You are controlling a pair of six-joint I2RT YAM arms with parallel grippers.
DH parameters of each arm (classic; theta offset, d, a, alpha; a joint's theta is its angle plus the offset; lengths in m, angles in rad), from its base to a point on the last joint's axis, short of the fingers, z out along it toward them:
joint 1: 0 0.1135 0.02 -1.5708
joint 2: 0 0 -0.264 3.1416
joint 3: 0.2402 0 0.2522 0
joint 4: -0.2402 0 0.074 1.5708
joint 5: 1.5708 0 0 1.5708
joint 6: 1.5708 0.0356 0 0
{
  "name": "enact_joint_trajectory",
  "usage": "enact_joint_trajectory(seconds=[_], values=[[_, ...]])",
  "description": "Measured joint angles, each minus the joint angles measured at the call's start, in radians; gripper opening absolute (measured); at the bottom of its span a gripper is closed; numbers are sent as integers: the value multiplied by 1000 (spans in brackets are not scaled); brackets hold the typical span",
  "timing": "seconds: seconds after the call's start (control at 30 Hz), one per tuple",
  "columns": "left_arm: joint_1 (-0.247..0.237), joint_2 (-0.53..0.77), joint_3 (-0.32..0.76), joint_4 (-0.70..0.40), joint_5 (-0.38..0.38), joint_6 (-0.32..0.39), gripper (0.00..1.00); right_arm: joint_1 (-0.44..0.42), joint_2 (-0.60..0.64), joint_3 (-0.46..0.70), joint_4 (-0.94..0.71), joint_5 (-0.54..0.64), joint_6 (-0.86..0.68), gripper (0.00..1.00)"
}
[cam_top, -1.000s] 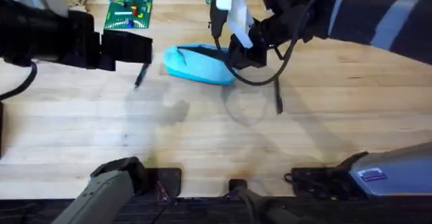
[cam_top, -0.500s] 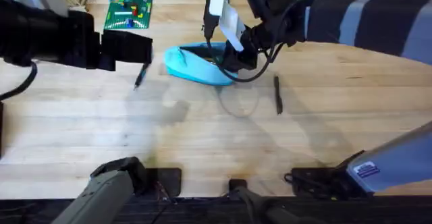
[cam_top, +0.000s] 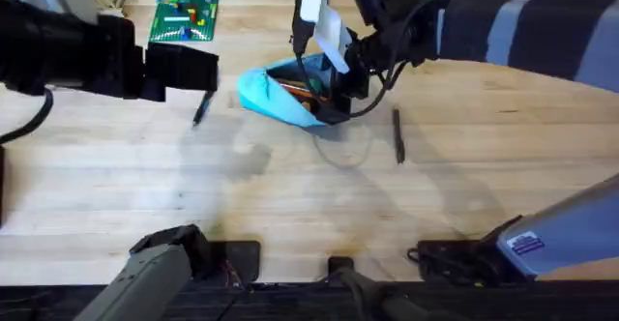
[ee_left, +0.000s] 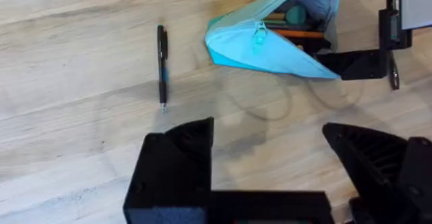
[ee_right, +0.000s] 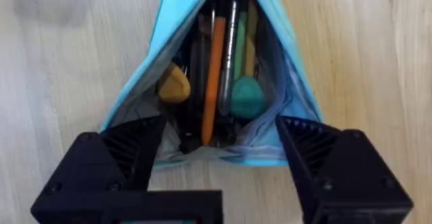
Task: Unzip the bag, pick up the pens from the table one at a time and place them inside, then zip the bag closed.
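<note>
The light blue bag (cam_top: pixel 276 94) lies on the table (cam_top: pixel 290 195) at the back middle, its mouth gaping wide. Inside the bag (ee_right: pixel 216 69) I see an orange stick, dark pens and teal and yellow items. My right gripper (cam_top: pixel 334 94) sits at the bag's right end, open wide, and in the right wrist view the gripper (ee_right: pixel 219 153) has the bag's open end between its fingers. One dark pen (cam_top: pixel 201 108) lies left of the bag, just below my open left gripper (cam_top: pixel 193 70). Another pen (cam_top: pixel 397 134) lies to the bag's right. The left wrist view shows the pen (ee_left: pixel 162 65) and the bag (ee_left: pixel 270 45).
A green Lego baseplate (cam_top: pixel 184 16) with small bricks sits at the back left. The wood table runs bare across the middle and front, and the arm bases stand along the bottom edge.
The right gripper shifted left onto the bag's right end, and the bag's mouth has spread open to show its contents. The left arm and both loose pens have stayed put.
</note>
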Motion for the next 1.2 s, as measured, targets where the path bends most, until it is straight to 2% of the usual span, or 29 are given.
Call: enact_joint_trajectory(seconds=[0.2, 0.43, 0.67, 0.97, 1.2], values=[[0, 0, 0, 0, 0, 0, 996, 0, -13, 1, -3, 1, 8, 997], [0, 0, 0, 0, 0, 0, 996, 0, -159, 1, -6, 1, 71, 997], [0, 0, 0, 0, 0, 0, 995, 0, -296, 2, -30, 1, 194, 997], [0, 0, 0, 0, 0, 0, 995, 0, -422, 2, -162, 5, 366, 996], [0, 0, 0, 1, 0, 0, 995, 0, -509, 2, -244, 130, 560, 997]])
